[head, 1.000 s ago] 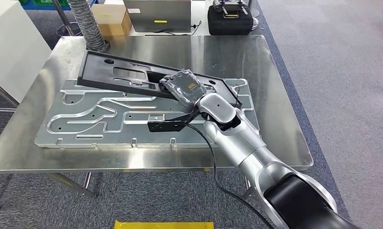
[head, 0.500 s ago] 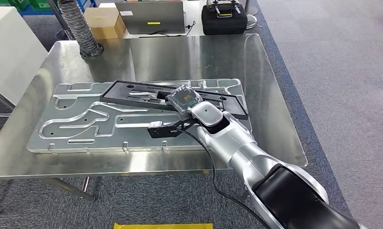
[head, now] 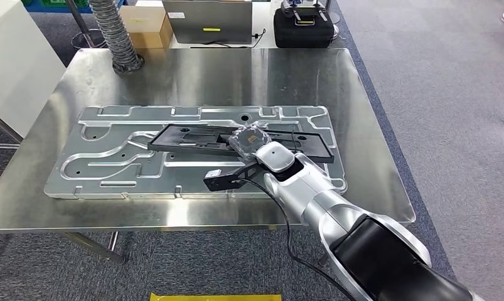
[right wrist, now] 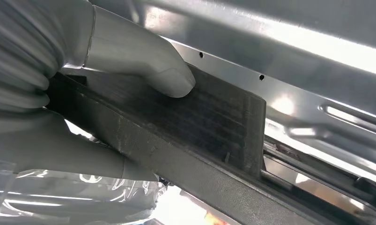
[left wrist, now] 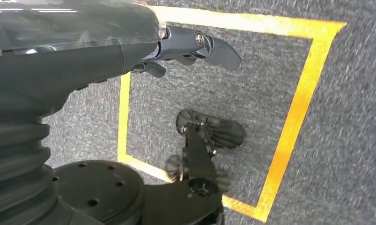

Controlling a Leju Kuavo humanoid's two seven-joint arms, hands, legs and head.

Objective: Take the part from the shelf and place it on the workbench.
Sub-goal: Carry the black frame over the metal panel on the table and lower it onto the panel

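Head view: your right hand (head: 252, 139) grips the black part (head: 193, 139), a long, flat, dark frame with cut-out slots, at a spot near its middle. The part's length runs about equally far from the hand toward the robot's left and right, its long axis nearly parallel to the workbench's (head: 312, 75) front edge, with the left end a little nearer the back. The part lies over the grooved aluminium fixture plate (head: 98, 163) on the bench; whether it rests flat on the plate or hangs just above, you cannot tell.

Right wrist view: the thumb (right wrist: 143, 61) presses one broad face of the part, and other fingers (right wrist: 83, 154) close on its opposite side (a firm clasp, judging by how they wrap the rib). The part's surface looks matte and finely lined, with a thick raised edge.

Left wrist view: your left hand (left wrist: 186, 47) hangs over the grey carpet and yellow floor tape (left wrist: 293, 117), fingers apart, holding nothing. The right hand is thus the one to release.
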